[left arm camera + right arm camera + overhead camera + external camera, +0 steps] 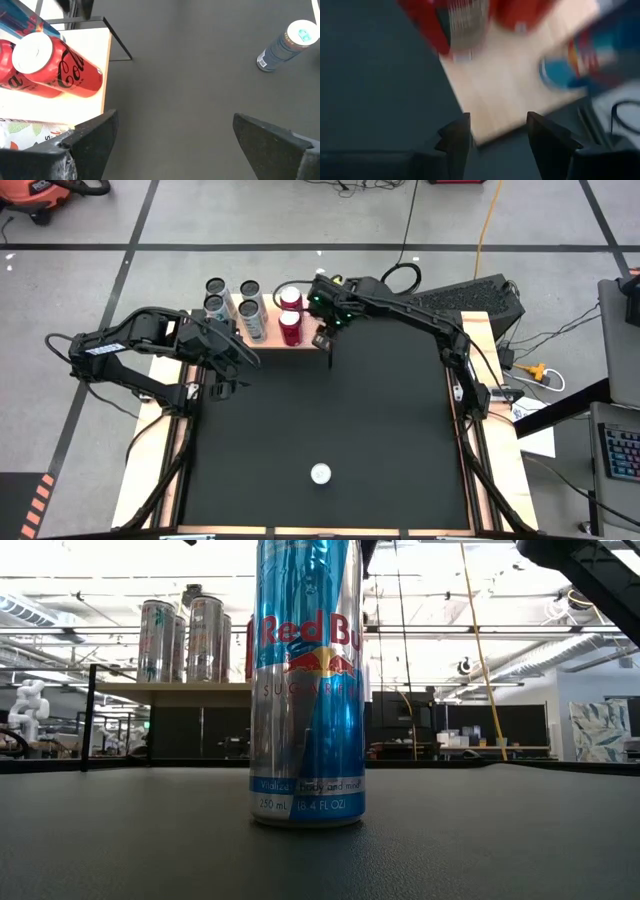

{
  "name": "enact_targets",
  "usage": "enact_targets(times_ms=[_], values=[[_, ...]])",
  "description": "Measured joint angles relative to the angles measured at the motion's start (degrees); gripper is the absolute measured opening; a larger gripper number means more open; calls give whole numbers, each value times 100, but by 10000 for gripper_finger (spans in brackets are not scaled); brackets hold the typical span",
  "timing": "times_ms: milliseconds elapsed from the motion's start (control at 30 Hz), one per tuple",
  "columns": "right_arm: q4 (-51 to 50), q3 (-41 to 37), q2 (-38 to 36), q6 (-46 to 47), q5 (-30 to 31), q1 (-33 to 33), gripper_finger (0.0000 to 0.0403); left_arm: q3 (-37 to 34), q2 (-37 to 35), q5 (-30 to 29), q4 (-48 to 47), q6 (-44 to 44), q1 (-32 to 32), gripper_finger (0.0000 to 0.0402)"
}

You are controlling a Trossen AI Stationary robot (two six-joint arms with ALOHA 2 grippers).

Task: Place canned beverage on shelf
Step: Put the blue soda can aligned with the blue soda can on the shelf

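A tall blue-and-silver Red Bull can [320,473] [307,690] [287,45] stands upright on its base on the black mat, near the front edge, with no gripper at it. The wooden shelf [306,343] [510,85] stands at the far edge of the mat. It carries silver cans [250,315] [185,640], red cola cans [290,328] [55,65] and a blue can [580,60]. My right gripper [327,345] [497,132] hangs open over the shelf's right front corner, nothing between its fingers. My left gripper [235,365] [172,140] waits open beside the shelf's left end.
Between the shelf and the lone can lies a wide stretch of bare black mat [330,410]. A dark keyboard-like device [470,298] and cables [530,370] sit off the table's far right corner. The table's wooden frame [170,470] borders the mat.
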Motion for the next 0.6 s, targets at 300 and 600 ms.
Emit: enact_targets(times_ms=[300, 600], values=[[-1375, -37, -399, 691, 4, 178, 176, 1, 0, 0, -1, 2, 2, 391], [-1680, -39, -439, 1046, -425, 426, 176, 0, 0, 0, -1, 9, 0, 391]])
